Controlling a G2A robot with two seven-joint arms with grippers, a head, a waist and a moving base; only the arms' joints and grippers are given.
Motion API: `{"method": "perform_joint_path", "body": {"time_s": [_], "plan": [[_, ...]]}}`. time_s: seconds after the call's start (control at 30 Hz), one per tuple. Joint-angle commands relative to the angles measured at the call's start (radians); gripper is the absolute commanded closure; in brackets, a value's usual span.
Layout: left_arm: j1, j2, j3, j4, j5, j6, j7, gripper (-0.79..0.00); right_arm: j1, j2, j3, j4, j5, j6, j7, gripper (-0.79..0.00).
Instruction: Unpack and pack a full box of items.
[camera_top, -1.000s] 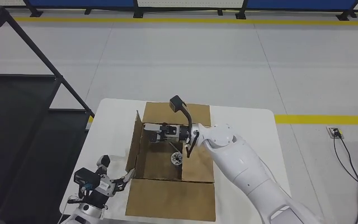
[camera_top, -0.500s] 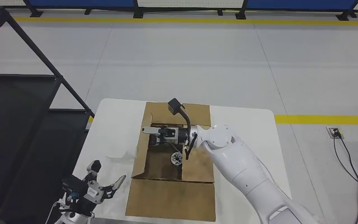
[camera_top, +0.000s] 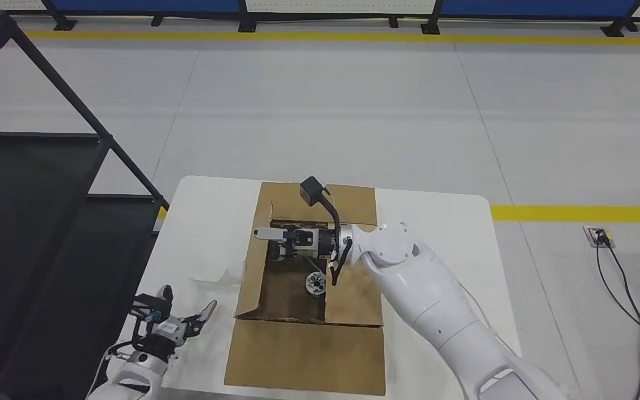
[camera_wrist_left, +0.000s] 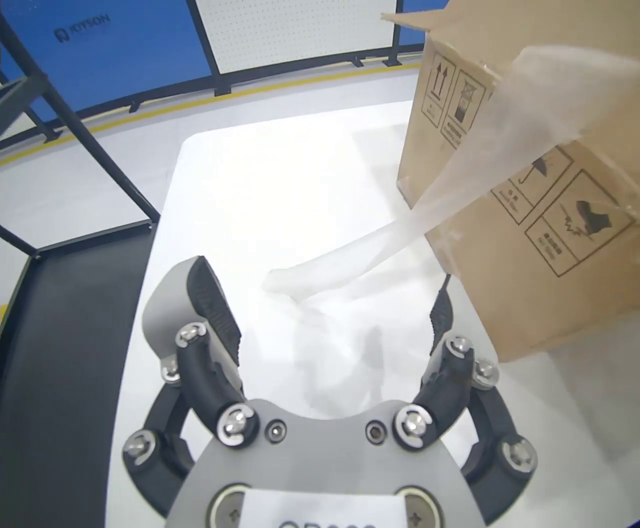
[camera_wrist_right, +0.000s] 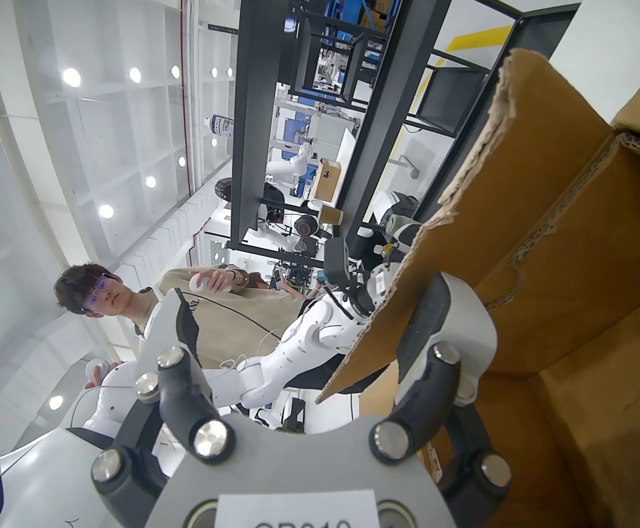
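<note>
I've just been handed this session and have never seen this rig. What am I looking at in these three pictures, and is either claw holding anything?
This is a two-armed robot at a white table. The top picture looks down from above its arms. The other two pictures come from a camera on each wrist. An open cardboard box sits on the table, and inside it is a small round item that I cannot identify. The left gripper hangs open over the table beside the box. Near it, a strip of clear tape trails from the box down to the table. The right gripper is at the box, open, with the edge of a flap between its fingers but not clamped. Neither gripper holds anything.
</note>
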Motion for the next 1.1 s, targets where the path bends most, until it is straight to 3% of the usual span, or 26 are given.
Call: {"method": "perform_joint_path", "body": {"time_s": [0.0,0.17,0.3,0.53,0.73,1.07], "plan": [[-0.057,-0.003,0.038,0.050,0.026,0.004,-0.011,-0.785,-0.001,-0.001,0.001,0.000,-0.003,0.002,-0.001,-0.785],[-0.173,-0.015,0.099,0.163,0.007,0.002,-0.010,-0.785,-0.006,-0.002,0.005,-0.003,-0.010,0.004,-0.003,-0.785],[-0.208,-0.016,0.111,0.210,0.009,-0.005,0.007,-0.785,-0.010,-0.001,0.012,-0.006,-0.018,0.008,-0.007,-0.785],[-0.148,0.002,0.035,0.188,0.024,-0.050,0.042,-0.785,-0.019,0.001,0.022,-0.017,-0.029,0.015,-0.007,-0.785],[-0.099,0.012,-0.029,0.146,0.005,-0.036,0.042,-0.785,-0.016,-0.004,0.020,-0.006,-0.032,0.023,-0.003,-0.785],[-0.044,0.017,-0.056,0.082,0.000,-0.045,0.034,-0.785,-0.004,-0.015,0.018,0.024,-0.024,0.015,0.006,-0.785]]}}
